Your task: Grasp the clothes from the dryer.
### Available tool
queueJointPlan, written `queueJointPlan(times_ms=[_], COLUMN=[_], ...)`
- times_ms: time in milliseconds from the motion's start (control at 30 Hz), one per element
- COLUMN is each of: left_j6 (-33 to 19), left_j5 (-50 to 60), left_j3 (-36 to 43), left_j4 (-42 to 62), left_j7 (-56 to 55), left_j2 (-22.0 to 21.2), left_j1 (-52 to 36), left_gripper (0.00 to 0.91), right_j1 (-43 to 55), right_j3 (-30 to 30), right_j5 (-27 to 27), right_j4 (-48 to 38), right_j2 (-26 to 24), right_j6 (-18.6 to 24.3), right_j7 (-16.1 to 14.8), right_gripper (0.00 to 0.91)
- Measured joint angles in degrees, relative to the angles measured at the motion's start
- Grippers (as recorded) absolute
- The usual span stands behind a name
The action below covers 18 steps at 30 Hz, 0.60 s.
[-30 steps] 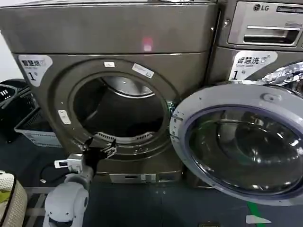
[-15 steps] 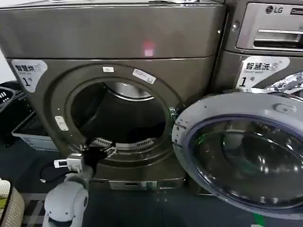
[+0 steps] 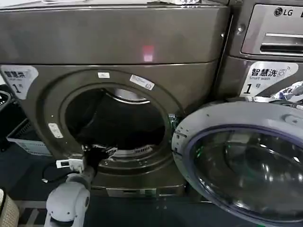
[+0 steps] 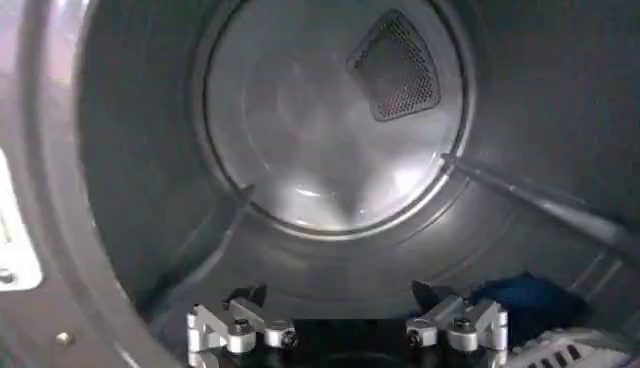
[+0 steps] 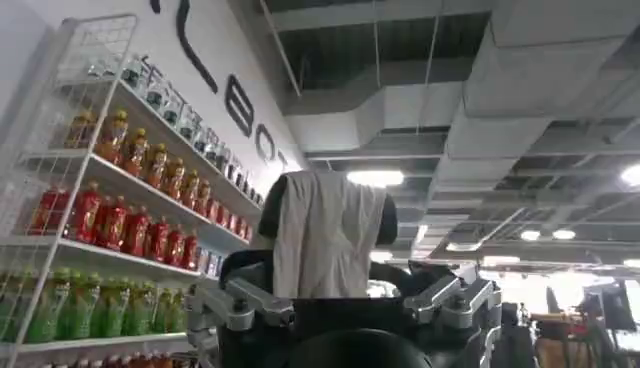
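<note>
The bronze-grey dryer (image 3: 118, 38) stands with its porthole open, and its round glass door (image 3: 246, 161) is swung out to the right. My left gripper (image 3: 102, 152) is at the porthole's lower rim. Seen from the left wrist, it (image 4: 338, 294) is open and empty, facing the drum's back wall (image 4: 320, 110). A dark blue piece of clothes (image 4: 525, 298) lies low in the drum, beside one fingertip and apart from it. My right gripper (image 5: 335, 215) points up toward the ceiling, open and empty.
The greyer LG machine (image 3: 270, 42) stands right of the dryer, behind the open door. A dark basket (image 3: 23, 135) sits on the floor at the left, and a cable (image 3: 49, 177) lies by my left arm. Shelves of bottles (image 5: 110, 200) line a wall.
In the head view the dryer has grown larger and slid left, and the door sits lower. My left gripper stays at the porthole's lower rim, still open.
</note>
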Motion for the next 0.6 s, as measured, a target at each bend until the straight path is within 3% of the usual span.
queueJointPlan(times_ms=[600], left_j6=[0.0], left_j5=[0.83], left_j3=[0.87], left_j4=[0.02], left_j7=[0.05], left_j2=[-0.33], left_j1=[0.26], left_gripper=[0.907], right_j1=[-0.44], right_j3=[0.6], right_j5=[0.04], right_j4=[-0.55], right_j2=[0.49], right_j6=[0.32], right_j7=[-0.05], right_gripper=[0.907])
